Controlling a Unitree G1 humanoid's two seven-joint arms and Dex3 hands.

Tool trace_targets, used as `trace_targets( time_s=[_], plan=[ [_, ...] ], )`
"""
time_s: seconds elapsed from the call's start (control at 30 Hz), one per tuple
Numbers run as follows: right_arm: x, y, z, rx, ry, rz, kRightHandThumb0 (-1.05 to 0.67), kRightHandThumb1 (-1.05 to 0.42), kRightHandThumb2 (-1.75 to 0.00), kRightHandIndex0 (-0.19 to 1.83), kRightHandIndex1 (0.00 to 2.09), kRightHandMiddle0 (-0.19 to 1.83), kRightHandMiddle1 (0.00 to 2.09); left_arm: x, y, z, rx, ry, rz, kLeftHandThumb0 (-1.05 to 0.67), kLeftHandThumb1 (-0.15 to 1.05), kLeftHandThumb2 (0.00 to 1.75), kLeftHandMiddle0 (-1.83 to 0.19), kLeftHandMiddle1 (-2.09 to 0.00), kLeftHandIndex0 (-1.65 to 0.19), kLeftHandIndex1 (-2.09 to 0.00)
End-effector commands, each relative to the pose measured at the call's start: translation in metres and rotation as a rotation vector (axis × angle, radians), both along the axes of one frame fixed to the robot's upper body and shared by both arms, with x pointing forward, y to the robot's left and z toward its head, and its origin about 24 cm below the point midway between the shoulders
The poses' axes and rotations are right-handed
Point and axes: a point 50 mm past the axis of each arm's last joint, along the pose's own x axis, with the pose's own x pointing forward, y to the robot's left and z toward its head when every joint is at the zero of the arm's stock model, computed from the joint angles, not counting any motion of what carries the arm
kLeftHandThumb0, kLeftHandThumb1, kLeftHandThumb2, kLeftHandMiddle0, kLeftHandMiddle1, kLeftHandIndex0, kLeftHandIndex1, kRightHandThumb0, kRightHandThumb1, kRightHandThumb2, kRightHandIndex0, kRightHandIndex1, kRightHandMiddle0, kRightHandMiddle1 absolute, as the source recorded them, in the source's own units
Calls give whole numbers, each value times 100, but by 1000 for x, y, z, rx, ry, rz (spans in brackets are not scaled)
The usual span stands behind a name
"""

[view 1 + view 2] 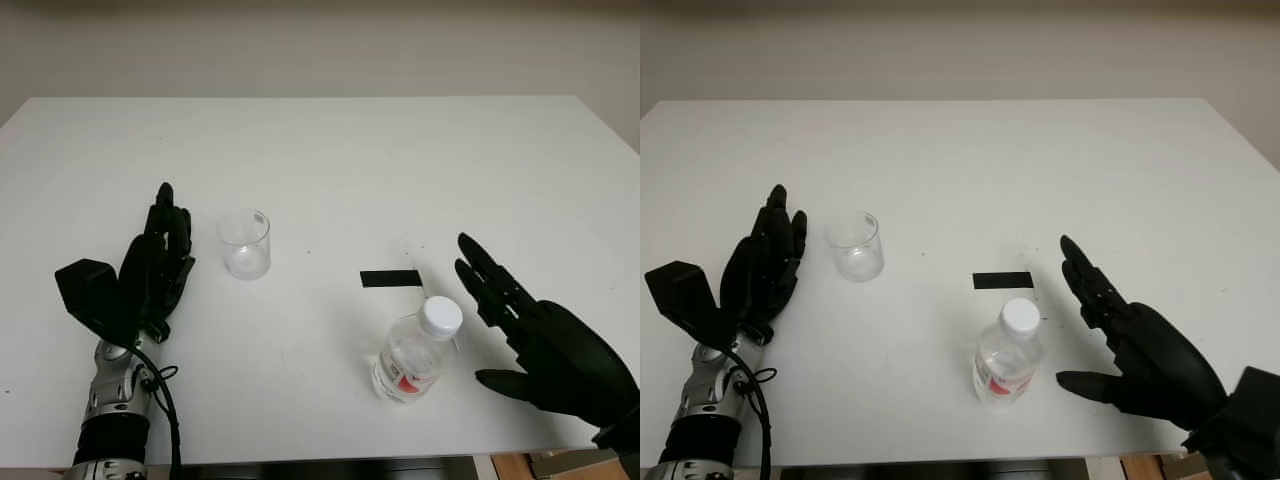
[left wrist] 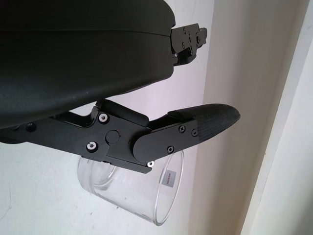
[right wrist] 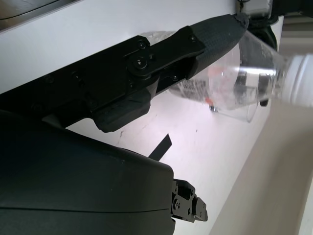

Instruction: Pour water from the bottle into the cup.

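A clear plastic bottle [image 1: 413,358] with a white cap and a red label stands upright near the table's front edge, right of centre. An empty clear cup [image 1: 245,243] stands to its left, further back. My right hand [image 1: 520,330] is open just right of the bottle, a small gap away, palm toward it. My left hand [image 1: 160,255] is open just left of the cup, not touching it. The cup [image 2: 142,193] appears behind the left hand's finger in the left wrist view, and the bottle [image 3: 244,54] beyond the right hand's finger in the right wrist view.
A short strip of black tape [image 1: 391,278] lies on the white table [image 1: 330,150] just behind the bottle. The table's back half is bare, with a pale wall beyond it.
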Motion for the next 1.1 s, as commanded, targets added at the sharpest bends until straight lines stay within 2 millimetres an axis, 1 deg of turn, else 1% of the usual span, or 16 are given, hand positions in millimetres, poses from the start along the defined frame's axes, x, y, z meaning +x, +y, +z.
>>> trace_targets(
  time_s=[0.0, 0.27, 0.43, 0.53, 0.63, 0.9, 0.93, 1.07],
  plan=[
    [-2, 6, 1, -4, -27, 11, -104, -98, -6, -19, 0, -19, 0, 0, 3, 3, -5, -9, 7, -74, 105, 66, 13, -5, 16, -5],
    [-5, 24, -11, -76, -13, 44, -103, -98, -5, -19, 0, -19, 0, 1, 4, 3, -1, -13, 2, -73, 105, 66, 13, -5, 16, -5],
    [-6, 33, -15, -35, -14, 67, -99, -96, -5, -19, 0, -19, 0, 2, 5, 5, -1, -12, 2, -73, 105, 65, 13, -5, 16, -5],
    [-7, 37, -17, -23, 2, 76, -100, -95, -5, -19, 0, -19, 0, 2, 5, 6, 6, -11, 6, -73, 105, 64, 12, -6, 15, -6],
    [-7, 40, -18, -18, -18, 93, -102, -96, -5, -19, 0, -19, 0, 2, 5, 6, 8, -11, 8, -74, 105, 64, 12, -5, 15, -6],
    [-6, 49, -24, 47, -7, 90, -102, -94, -5, -19, 0, -19, 0, 2, 5, 6, 5, -17, 14, -74, 105, 63, 11, -6, 15, -6],
    [-5, 50, -26, 81, -1, 90, -102, -93, -4, -19, 0, -18, 1, 1, 5, 6, 5, -18, 15, -73, 105, 63, 11, -6, 14, -6],
    [-3, 54, -33, 201, 4, 76, -86, -90, -4, -19, 0, -16, 4, 1, 5, 6, 0, -20, 18, -73, 105, 64, 11, -6, 15, -6]
  ],
)
